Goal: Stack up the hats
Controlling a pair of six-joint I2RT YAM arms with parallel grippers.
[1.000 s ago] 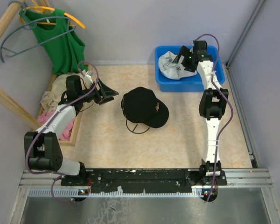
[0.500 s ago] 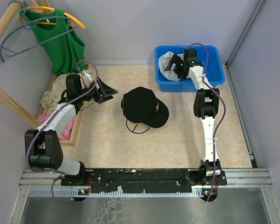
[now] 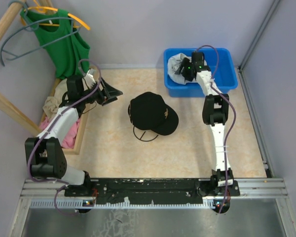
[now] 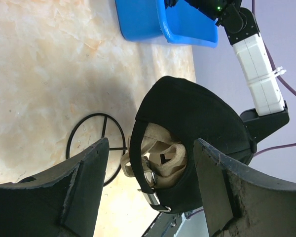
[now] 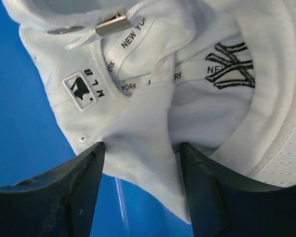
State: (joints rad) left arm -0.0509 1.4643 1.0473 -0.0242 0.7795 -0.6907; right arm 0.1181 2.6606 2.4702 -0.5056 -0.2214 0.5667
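— Where are the caps?
— The black cap [image 3: 153, 116] sits in the middle of the table [image 3: 113, 143], and a dark wire ring [image 3: 144, 134] pokes out from under its near edge. A tan cap [image 4: 163, 157] is tucked inside it, with its strap and buckle showing at the back opening. The white cap [image 3: 176, 65] lies in the blue bin [image 3: 222, 66] at the far right.
— And the left gripper [image 3: 110, 94]?
— It hovers left of the black cap, apart from it, jaws wide with nothing between them.
— And the right gripper [image 3: 181, 73]?
— It is down in the bin with a fold of the white cap between its jaws, the cloth against both fingers. Whether the fold is pinched, I cannot tell.
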